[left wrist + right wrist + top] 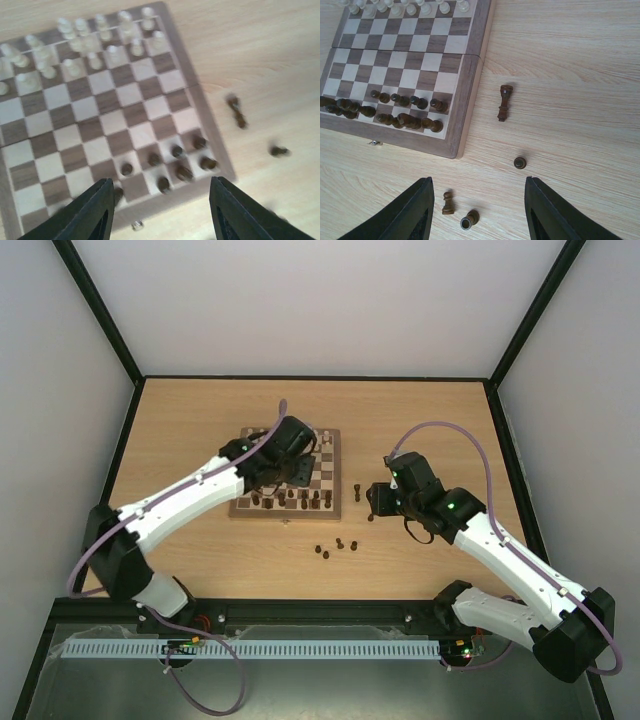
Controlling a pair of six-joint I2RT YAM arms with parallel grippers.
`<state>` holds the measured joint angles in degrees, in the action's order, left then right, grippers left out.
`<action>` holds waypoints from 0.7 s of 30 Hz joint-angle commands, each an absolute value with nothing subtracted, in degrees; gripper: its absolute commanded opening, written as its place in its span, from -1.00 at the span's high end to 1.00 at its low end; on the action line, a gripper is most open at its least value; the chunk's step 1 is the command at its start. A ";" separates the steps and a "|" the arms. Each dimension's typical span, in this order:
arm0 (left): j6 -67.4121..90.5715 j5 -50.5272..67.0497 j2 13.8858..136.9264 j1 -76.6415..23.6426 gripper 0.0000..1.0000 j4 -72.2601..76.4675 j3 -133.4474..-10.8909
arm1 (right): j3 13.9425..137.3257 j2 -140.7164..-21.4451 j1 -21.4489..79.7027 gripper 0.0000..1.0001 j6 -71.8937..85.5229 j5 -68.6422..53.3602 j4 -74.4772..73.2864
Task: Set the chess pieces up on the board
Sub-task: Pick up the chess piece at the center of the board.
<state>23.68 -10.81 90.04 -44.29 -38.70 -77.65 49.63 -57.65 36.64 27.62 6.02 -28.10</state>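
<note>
The board (337,468) lies mid-table, cream chessmen on its far rows. Several dark brown chess pieces (290,500) stand on its two near rows. My left gripper (280,472) hovers over the board, open and empty. In the left wrist view its jaws (160,215) stand wide above the board's near edge, by the dark pieces (184,173). My right gripper (376,498) is open and empty above the table right of the board. In the right wrist view (479,210) a pawn (448,203) and a toppled piece (470,219) lie between its jaws.
More dark pieces are off the board: a long one lying flat (504,102), one upright (520,162), and a small group near the front (340,545). A small metal clasp (375,143) sits at the board's near edge. Black frame rails edge the table.
</note>
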 commanded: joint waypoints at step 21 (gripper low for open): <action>33.83 -4.47 92.11 -61.46 -0.01 -33.77 -61.54 | 48.89 -56.69 36.47 -0.01 27.33 6.59 -27.94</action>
<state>33.85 -5.96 89.49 -60.86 -36.29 -59.96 49.63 -57.58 36.64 27.62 6.02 -28.10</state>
